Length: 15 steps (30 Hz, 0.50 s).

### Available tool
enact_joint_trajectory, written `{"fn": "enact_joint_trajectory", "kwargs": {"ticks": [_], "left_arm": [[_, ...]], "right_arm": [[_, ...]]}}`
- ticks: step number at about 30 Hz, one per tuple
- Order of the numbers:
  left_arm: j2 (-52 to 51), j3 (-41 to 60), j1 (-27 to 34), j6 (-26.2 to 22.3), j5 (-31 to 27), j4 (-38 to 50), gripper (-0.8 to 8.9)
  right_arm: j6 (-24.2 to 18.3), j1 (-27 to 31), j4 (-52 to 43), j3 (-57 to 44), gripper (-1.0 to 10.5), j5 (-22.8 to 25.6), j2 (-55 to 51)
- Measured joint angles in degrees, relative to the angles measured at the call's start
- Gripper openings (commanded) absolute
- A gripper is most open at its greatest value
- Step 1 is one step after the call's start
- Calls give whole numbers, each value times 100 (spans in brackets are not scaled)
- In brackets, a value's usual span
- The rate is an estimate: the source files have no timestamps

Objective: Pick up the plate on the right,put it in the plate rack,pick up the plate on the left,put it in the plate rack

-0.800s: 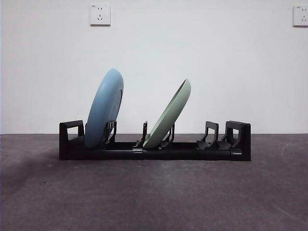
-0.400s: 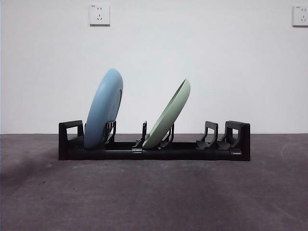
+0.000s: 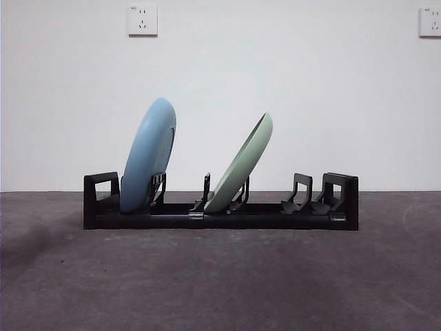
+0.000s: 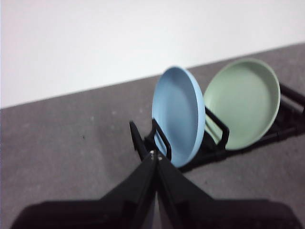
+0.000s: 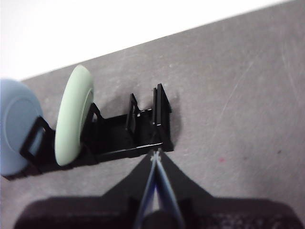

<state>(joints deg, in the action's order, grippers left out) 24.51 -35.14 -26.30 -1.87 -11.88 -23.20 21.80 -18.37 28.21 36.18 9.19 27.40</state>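
Both plates are in the plate rack (image 3: 220,219), which sits on the grey tabletop (image 3: 220,283) in front of a white wall (image 3: 275,83).

Blue plate (image 3: 149,157): stands in the slot nearest one blocky end, close to upright, tilted slightly toward the rack's middle. Its lower edge sits down between the dividers.

Green plate (image 3: 241,167): stands about mid-rack, leaning much further over than the blue one, its rim propped on a divider. The two plates are apart, not touching. The slots beyond the green plate toward the other end hold nothing.

Left pincer (image 4: 155,155): jaws pressed together at the tips, holding nothing. It hangs clear of the rack on the blue plate's side, with a gap between the tips and the plate.

Right pincer (image 5: 154,155): jaws also closed tip to tip, empty. It hangs just off the rack's free end, on the green plate's side, well apart from that plate.

No arm shows in the front view.

Judgement on step: both placements look done, so the task reads as complete or at its very end, with the arms clear. Nothing more seems called for beyond parking the arms. The one thing to watch is the green plate's steep lean. It looks seated, but a nudge to the rack might tip it flatter.
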Motion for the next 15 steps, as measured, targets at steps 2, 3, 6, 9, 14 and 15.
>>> {"fn": "enact_joint_trajectory", "kwargs": {"ticks": [2,3,6,9,14,15], "left_arm": [[52,0,0,0,0,-74,-3],[76,0,0,0,0,-96,-3],[138,0,0,0,-2,-162,-3],[192,0,0,0,0,-258,-3],[221,0,2,0,-2,-527,-3],[144,0,17,-2,2,-651,-3]], "right_arm": [[190,0,2,0,2,11,24],[240,0,4,0,2,42,24],[315,0,7,0,2,136,24],[343,0,9,0,2,142,24],[352,0,96,0,2,146,24],[352,0,109,0,2,146,24]]}}
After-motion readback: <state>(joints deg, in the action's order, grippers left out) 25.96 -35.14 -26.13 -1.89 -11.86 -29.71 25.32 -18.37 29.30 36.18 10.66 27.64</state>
